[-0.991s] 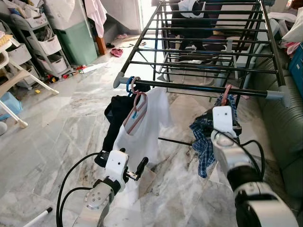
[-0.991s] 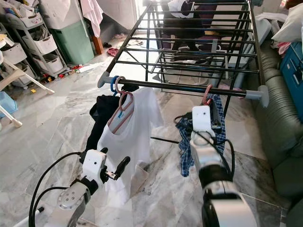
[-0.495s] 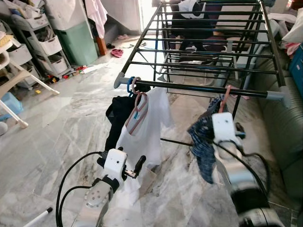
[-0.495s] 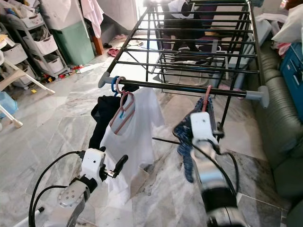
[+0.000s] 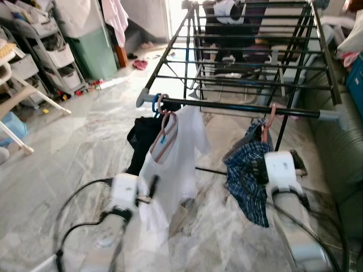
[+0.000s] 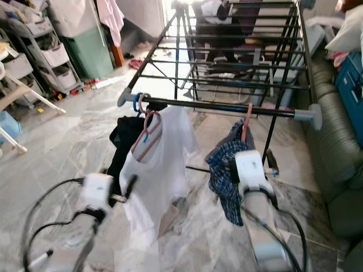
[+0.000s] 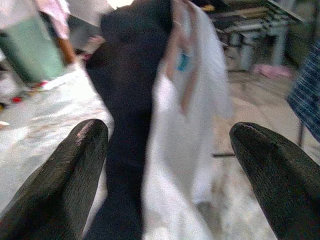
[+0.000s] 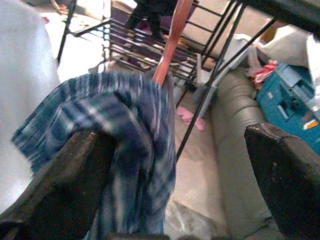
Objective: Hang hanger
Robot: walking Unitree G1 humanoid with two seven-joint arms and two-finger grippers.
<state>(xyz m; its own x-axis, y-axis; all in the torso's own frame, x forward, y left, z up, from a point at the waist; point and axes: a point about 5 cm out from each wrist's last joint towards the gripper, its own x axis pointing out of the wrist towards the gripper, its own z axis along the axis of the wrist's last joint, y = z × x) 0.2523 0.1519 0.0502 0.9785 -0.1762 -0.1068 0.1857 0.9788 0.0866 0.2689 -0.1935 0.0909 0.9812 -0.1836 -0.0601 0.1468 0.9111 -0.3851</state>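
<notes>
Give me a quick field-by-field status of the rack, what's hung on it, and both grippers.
rack: black drying rack, front rail nearest the robot
left end of rail: white shirt on pink hanger, black garment behind it
right part of rail: plaid shirt hanging by pink hanger hook
left gripper: open, low, facing the white shirt and black garment
right gripper: open, plaid shirt in front of it
floor: marble tiles

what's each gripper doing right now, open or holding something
Left gripper: open, holding nothing.
Right gripper: open, holding nothing, by the plaid shirt.
</notes>
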